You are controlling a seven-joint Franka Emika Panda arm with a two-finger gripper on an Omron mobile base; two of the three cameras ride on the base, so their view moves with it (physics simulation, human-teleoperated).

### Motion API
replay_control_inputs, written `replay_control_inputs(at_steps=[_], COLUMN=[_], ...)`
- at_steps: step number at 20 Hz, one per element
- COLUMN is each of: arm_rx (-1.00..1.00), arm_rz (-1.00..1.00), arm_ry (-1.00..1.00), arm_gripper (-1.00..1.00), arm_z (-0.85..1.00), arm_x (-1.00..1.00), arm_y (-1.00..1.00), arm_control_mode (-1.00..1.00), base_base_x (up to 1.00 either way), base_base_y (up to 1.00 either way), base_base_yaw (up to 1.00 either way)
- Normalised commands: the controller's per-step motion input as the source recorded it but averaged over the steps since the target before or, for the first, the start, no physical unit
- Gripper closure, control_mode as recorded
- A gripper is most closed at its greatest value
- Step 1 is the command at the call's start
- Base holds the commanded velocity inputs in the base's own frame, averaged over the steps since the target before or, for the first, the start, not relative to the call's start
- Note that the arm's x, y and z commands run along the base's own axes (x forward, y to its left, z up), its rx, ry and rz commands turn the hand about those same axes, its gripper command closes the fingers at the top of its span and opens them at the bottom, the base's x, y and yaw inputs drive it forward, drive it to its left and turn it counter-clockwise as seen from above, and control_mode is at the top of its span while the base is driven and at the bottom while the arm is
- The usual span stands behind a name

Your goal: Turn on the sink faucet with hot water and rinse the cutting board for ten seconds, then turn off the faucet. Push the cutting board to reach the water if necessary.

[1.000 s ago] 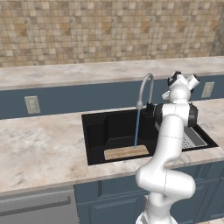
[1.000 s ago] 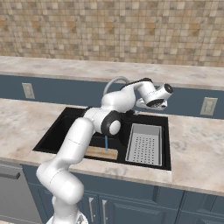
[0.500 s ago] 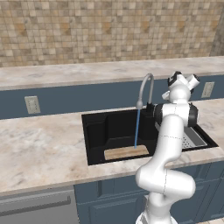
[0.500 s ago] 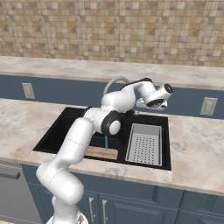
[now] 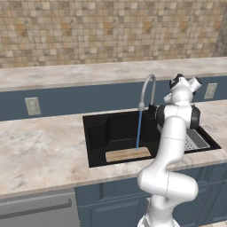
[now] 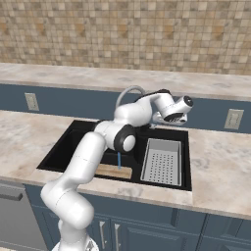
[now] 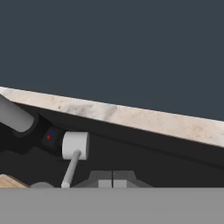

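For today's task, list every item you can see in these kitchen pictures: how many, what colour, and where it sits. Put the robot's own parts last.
faucet: one, silver-grey, behind the sink
water: one stream, light blue, falling onto the board
board: one, light tan, flat at the sink's front
sink: one, black, set in the counter
tray: one, grey, perforated, beside the board
counter: one, marbled beige, around the sink
outlets: two, pale, on the blue wall
handle: one, pale grey, by the faucet base
pincer: one, shut, near the handle
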Motion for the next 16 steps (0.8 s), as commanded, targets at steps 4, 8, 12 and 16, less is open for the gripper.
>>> replay_control_inputs(at_steps=[4, 8, 12, 16], arm_rx=[0.0, 0.0, 0.0, 0.0], arm_rz=[0.0, 0.0, 0.0, 0.0], arm_ry=[0.02, 0.03, 0.02, 0.0], arm_gripper=[1.0, 1.0, 1.0, 1.0], arm_z=[-0.24, -0.15, -0.05, -0.05], arm_x=[0.0, 0.0, 0.0, 0.0], arm_y=[0.0, 0.0, 0.01, 0.12], arm_control_mode=[-1.0, -1.0, -1.0, -1.0], base_base_x=[0.0, 0.0, 0.0, 0.0], base_base_y=[0.0, 0.0, 0.0, 0.0], base_base_yaw=[0.0, 0.0, 0.0, 0.0])
